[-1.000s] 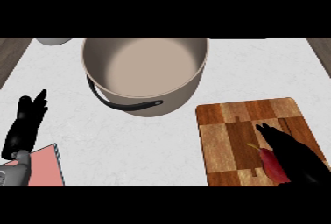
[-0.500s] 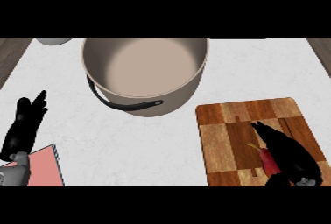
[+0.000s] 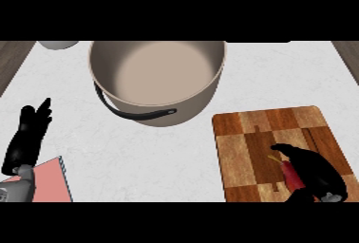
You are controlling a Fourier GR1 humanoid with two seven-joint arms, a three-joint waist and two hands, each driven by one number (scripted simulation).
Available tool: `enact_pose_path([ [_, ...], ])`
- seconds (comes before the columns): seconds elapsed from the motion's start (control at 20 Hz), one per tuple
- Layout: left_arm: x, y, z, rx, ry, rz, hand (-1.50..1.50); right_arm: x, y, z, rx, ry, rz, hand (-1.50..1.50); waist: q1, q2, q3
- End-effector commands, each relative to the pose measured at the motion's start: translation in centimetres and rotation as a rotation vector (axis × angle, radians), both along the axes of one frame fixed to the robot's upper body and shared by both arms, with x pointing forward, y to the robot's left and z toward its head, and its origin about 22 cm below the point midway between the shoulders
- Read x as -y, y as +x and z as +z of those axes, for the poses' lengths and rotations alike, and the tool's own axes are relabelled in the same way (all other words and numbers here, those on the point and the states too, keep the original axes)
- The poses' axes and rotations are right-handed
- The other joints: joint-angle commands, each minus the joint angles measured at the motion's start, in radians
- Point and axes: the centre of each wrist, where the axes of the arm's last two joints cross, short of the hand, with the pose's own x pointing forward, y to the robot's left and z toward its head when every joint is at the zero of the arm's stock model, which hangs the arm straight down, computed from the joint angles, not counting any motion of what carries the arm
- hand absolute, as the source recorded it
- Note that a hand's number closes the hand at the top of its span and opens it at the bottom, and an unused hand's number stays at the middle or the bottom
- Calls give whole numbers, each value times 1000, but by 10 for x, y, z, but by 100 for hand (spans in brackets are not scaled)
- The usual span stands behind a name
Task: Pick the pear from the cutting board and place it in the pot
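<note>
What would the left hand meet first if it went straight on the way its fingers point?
Probably nothing nearby: the left hand points up-view over bare counter, passing left of the pot. The white object at the top edge lies roughly that way; depth unclear.

Kitchen: pot (image 3: 157, 80), cutting board (image 3: 245, 142), marble counter (image 3: 168, 161).

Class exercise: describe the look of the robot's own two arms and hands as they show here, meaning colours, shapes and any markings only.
Both hands are matt black with slim, tapering fingers. The left hand joins a grey forearm at the view's lower left edge. The right hand is a rounded black shape; a small grey patch of forearm shows at its wrist. No cables, sleeves or markings can be seen.
</note>
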Motion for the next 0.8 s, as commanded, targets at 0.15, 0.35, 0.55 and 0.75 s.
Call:
enact_pose_path([
  [0.15,-2,4,10,-9,10,14,0,-5,6,1,107,-28,89,150,0,2,0],
  [0.35,-22,-1,14,-10,-12,-9,0,-4,-6,-7,179,-82,109,150,-1,1,0],
  [0.55,7,-3,4,-16,-14,2,0,1,-2,-3,238,-69,118,150,0,1,0],
  [0.75,1,-4,6,-12,-4,-15,0,12,5,14,327,-117,91,150,1,1,1],
])
